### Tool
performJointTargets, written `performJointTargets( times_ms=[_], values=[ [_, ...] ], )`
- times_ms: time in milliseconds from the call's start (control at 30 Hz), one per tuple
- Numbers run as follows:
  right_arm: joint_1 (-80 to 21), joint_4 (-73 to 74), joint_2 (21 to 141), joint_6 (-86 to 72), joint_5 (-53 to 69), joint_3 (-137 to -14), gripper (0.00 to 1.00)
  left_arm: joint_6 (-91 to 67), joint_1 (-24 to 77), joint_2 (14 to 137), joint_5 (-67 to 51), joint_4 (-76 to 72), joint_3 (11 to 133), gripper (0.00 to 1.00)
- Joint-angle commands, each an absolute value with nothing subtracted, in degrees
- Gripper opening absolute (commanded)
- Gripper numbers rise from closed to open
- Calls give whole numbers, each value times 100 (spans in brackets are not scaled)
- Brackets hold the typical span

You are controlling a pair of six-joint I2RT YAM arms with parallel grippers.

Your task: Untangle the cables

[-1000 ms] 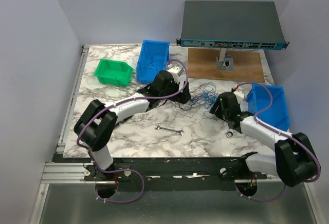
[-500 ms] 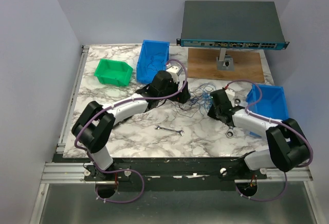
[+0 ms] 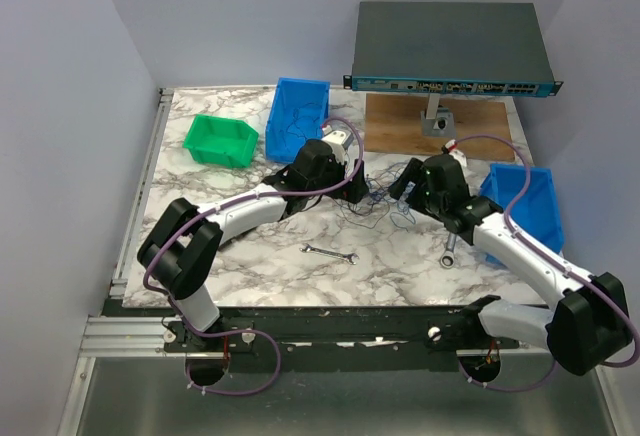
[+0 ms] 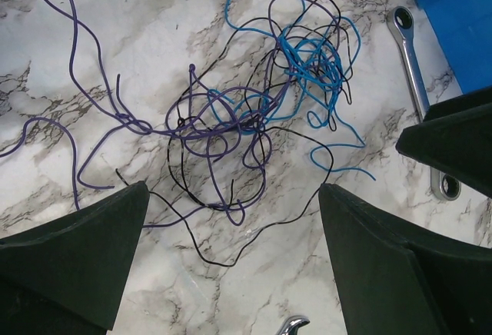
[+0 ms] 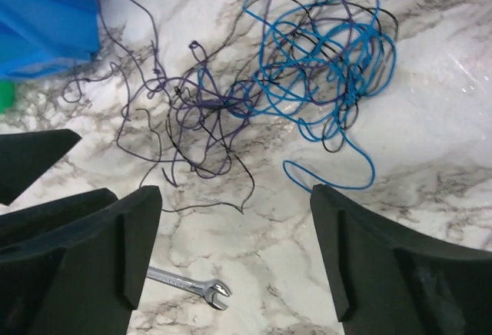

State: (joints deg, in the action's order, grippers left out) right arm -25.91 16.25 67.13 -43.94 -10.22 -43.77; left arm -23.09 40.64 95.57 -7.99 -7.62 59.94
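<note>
1. Nearest the arms, a small silver wrench lies flat on the marble table. A ratchet wrench lies further right. No stamp can be read on either.
2. Mid-table, the cables sit in one clump on the marble, between the two grippers.
   - The blue strands are bunched tight on one side.
   - Black and purple loops are knotted together beside them.
   - Loose purple ends trail outward.
3. The left gripper has its jaws spread wide and grips nothing. It is poised at the clump's near edge.
4. The right gripper is the same: wide apart, empty, facing the clump from the other side.
5. Progress, as I judge it: barely started. Only one wire lies free of the others, in the back blue bin, so most the sorting by colour remains.
6. Further back are a green bin and a blue bin. No labels are visible on them.
7. Farthest is a network switch, raised above a wooden board. Its front-panel print is too small to read.
</note>
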Motion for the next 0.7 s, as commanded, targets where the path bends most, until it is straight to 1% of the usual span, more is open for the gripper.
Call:
performJointTargets(
  times_ms=[0,33,100,167,233,333,433,467,600,667],
  values=[
    [-2628,2347,6648,-5029,-1708,-4266,90,-2206,4098,9332,-862,-941,5901,95],
    [-2623,2395,6638,-5264,-1855,-4197,92,-2206,4102,9328,-857,-928,5917,95],
    [-2630,2528,6631,-5929,-2218,-4046,92,-2214,4101,9334,-876,-917,5931,95],
    [-2615,2840,6660,-6792,-2429,-3962,86,-2224,4100,9333,-888,-923,5925,95],
    [-2619,2877,6649,-7397,-2346,-3835,81,-2215,4096,9343,-856,-916,5921,95],
    [-2619,2500,6669,-7922,-2069,-3605,77,-2206,4098,9333,-851,-905,5933,95],
    [-2610,2453,6694,-8584,-2062,-3495,75,-2206,4103,9350,-846,-906,5932,95],
    [-2602,2429,6640,-8862,-2123,-3406,73,-2197,4097,9350,-829,-892,5940,95],
    [-2529,1303,6327,-9440,-2156,-2611,71,-2221,4102,9347,-855,-901,5939,95],
    [-2442,942,6329,-9576,-2095,-2403,71,-2219,4101,9352,-854,-905,5937,95]
  ],
)
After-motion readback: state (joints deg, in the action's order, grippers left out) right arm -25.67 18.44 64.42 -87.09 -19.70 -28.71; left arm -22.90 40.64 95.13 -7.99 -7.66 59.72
